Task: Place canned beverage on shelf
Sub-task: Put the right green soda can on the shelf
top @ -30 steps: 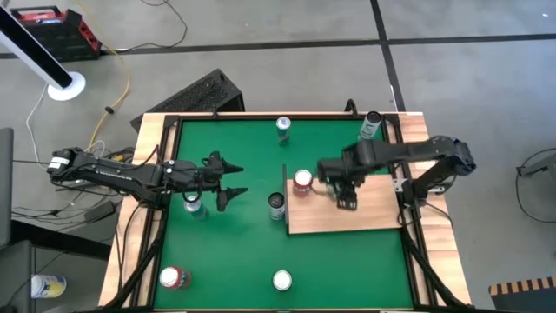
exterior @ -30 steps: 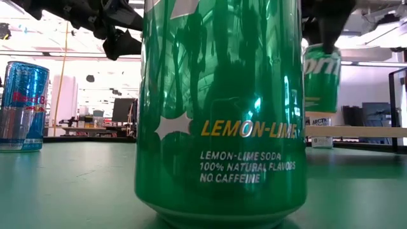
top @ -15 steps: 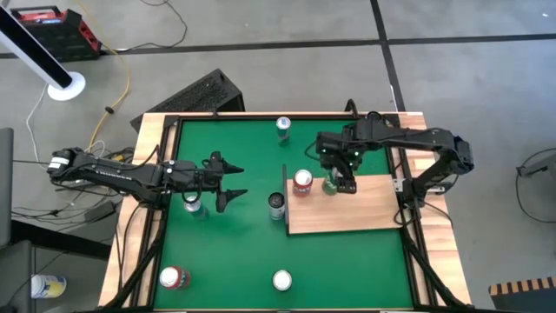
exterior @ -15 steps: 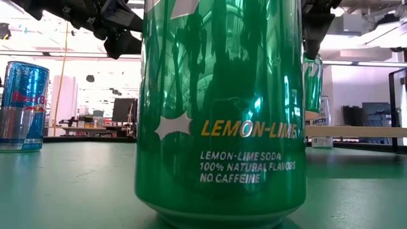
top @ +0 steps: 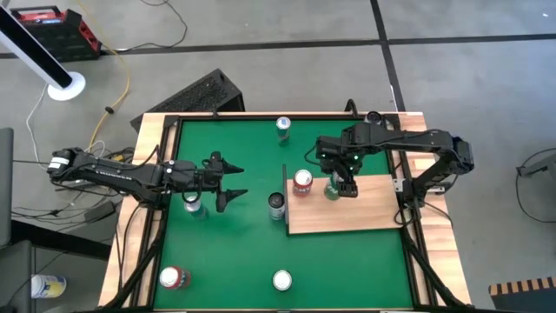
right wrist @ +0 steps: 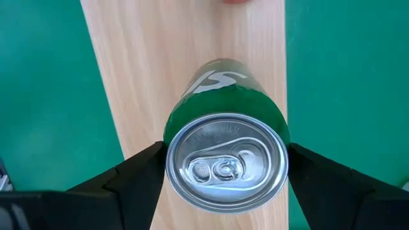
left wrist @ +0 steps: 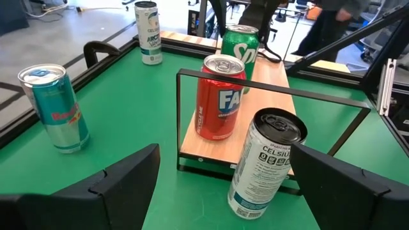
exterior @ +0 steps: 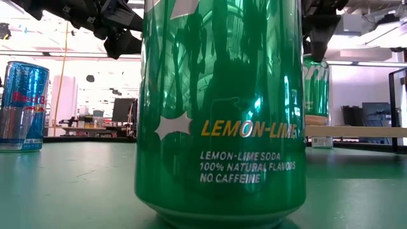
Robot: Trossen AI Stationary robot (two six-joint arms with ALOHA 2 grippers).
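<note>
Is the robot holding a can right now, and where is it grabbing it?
Yes. The right hand holds the green can by its sides near the top, over the shelf. The left hand holds nothing.

Green soda can (top: 332, 185) stands upright on light wooden shelf (top: 365, 209).

The shelf (top: 347, 213) lies on the tabletop's (top: 226, 252) right part. Two cans stand side by side at its far end: the soda can (top: 331, 187) right of the other can (top: 302, 182). A third can (top: 276, 204) stands just left of the shelf.
</note>
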